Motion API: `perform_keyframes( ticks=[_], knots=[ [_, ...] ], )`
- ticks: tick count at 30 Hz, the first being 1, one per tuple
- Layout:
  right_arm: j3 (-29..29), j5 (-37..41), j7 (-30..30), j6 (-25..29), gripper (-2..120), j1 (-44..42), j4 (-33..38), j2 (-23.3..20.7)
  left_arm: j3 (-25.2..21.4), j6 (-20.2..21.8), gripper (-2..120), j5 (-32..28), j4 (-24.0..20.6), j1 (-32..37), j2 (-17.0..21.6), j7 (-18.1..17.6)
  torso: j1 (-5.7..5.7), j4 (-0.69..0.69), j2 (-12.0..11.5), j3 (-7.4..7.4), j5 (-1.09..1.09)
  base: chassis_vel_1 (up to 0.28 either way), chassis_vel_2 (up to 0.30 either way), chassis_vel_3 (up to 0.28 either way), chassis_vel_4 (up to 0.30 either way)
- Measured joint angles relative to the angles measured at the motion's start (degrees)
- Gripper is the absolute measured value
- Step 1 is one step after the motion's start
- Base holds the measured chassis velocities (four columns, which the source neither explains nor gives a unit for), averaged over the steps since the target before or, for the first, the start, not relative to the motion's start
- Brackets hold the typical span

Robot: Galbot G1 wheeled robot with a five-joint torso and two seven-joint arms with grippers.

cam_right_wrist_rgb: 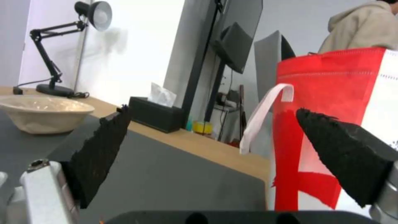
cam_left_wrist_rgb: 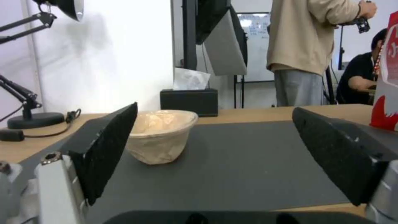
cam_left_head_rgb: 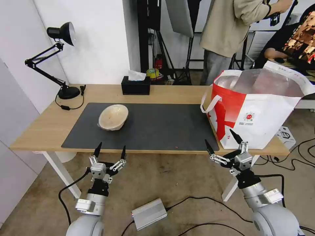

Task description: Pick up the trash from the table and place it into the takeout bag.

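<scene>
Currently you have one item left out: the paper bowl [cam_left_head_rgb: 113, 117], tilted on the mat [cam_left_head_rgb: 157, 126] of the tabletop [cam_left_head_rgb: 42, 127]. Left hand [cam_left_head_rgb: 110, 151] and right hand [cam_left_head_rgb: 223, 141] hover before the near edge, spread wide, empty. Bag [cam_left_head_rgb: 262, 114] stands open-mouthed at the right end, ready to receive.

Print on the takeout bag [cam_left_head_rgb: 259, 121] is illegible.
</scene>
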Motion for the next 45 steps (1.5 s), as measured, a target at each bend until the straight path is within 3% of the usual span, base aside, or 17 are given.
perform_keyframes(
  ticks=[30,45],
  knots=[
    [0.90,-0.11,-0.10,0.57,99,-0.38,-0.05,0.04,-0.24,0.45,100,-0.05,-0.41,-0.43,0.30,-0.05,0.00,0.00,0.00,0.00,0.00,0.000,0.000,0.000,0.000],
    [0.90,-0.12,-0.06,0.57,99,-0.35,-0.10,0.04,0.33,5.75,100,-1.22,-2.54,-4.92,5.25,-0.33,0.00,0.00,0.00,0.00,0.00,0.000,0.000,0.000,0.000]
  ],
)
